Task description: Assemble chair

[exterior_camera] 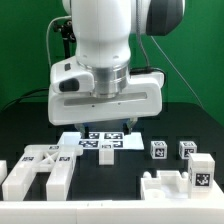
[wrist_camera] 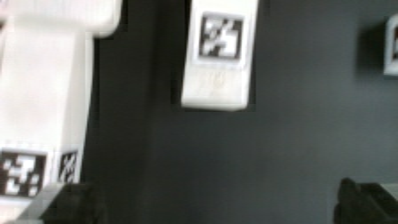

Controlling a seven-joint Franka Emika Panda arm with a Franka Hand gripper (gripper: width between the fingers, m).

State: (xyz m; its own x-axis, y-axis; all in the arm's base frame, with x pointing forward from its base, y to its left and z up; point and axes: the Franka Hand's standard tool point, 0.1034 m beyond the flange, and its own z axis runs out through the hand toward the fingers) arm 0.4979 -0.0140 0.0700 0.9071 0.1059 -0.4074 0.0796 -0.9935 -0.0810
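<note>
Chair parts (exterior_camera: 20,178) loose on table (exterior_camera: 112,188)

White chair parts (exterior_camera: 38,168) (2 small cubes (exterior_camera: 158,149)) beside the marker board (exterior_camera: 100,142)

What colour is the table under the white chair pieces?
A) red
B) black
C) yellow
B: the table shows black all around the white chair parts and the marker board.
</note>
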